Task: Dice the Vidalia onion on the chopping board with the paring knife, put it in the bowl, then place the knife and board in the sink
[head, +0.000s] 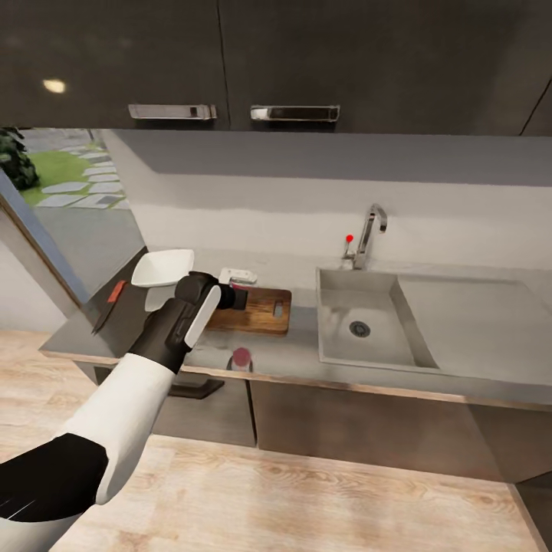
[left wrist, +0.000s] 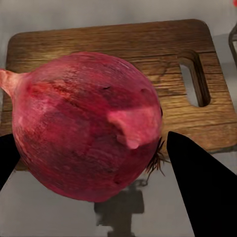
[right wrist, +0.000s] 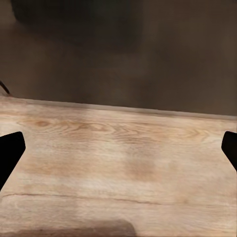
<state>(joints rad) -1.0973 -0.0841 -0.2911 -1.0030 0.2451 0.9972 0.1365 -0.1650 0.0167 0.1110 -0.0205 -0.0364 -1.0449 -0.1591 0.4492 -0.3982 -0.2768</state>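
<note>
A: Vidalia onion [left wrist: 86,126], a round pink-red bulb with a papery skin and a dry root tuft: where does it sit?

B: Between the two black fingers [left wrist: 200,190] of the left gripper [left wrist: 94,163], which is closed on it. In the left wrist view it hangs above the grey glossy countertop [head: 299,353], at the near edge of the dark brown wooden chopping board [left wrist: 148,59].

A: And in the head view?

B: The left gripper [head: 238,297] is over the left end of the chopping board [head: 257,310], its fingers hidden behind the wrist. A small pink round shape [head: 241,357] shows on the countertop near its front edge; whether it is the bulb or its reflection cannot be told.

A: The surrounding items?

B: The white squarish shallow bowl [head: 162,268] stands just left of the board. The red-handled paring knife with a dark blade [head: 108,304] lies further left, well apart from the board. The rectangular grey steel sink [head: 368,326] lies to the right, with its curved steel tap [head: 369,234] on the far side.

A: The right gripper [right wrist: 118,153]?

B: Its black fingertips [right wrist: 10,150] stand wide apart, holding nothing, above a light wooden floor [right wrist: 118,168].
</note>
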